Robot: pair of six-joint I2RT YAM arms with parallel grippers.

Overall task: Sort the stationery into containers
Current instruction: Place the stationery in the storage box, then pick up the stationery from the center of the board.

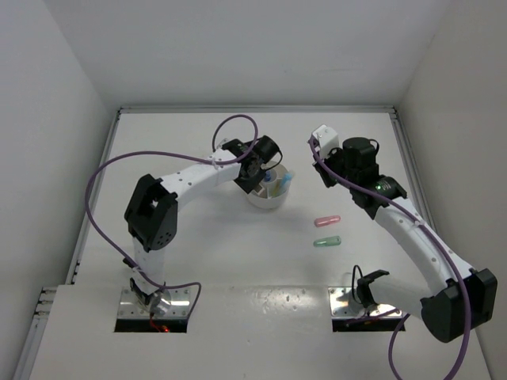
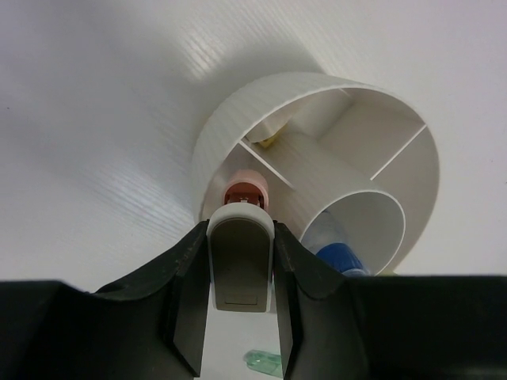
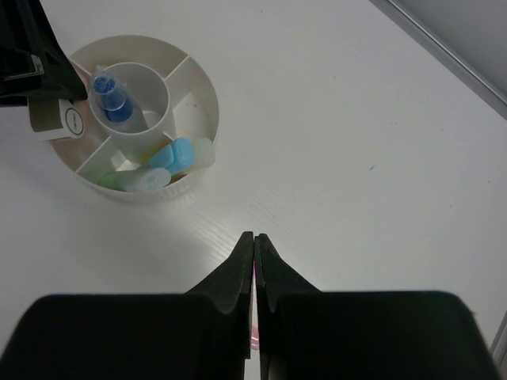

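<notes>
The round white bowl (image 1: 269, 194) (image 2: 238, 111) (image 3: 202, 87) has inner walls and a centre tube. My left gripper (image 1: 257, 170) (image 2: 240, 229) hangs over its left rim, its fingers around a grey eraser in a white sleeve (image 2: 240, 261) (image 3: 55, 119). A blue-clear pen (image 3: 111, 99) (image 2: 341, 257) stands in the centre tube. A light blue marker (image 3: 178, 154) and a green marker (image 3: 127, 180) lie in one compartment. A pink-capped item (image 2: 244, 190) sits under the eraser. My right gripper (image 1: 319, 162) (image 3: 254, 237) is shut and empty, above the table right of the bowl.
A pink marker (image 1: 327, 220) and a green marker (image 1: 326, 241) (image 2: 265, 362) lie on the white table between bowl and right arm. A sliver of pink marker (image 3: 253, 336) shows behind the right fingers. White walls enclose the table.
</notes>
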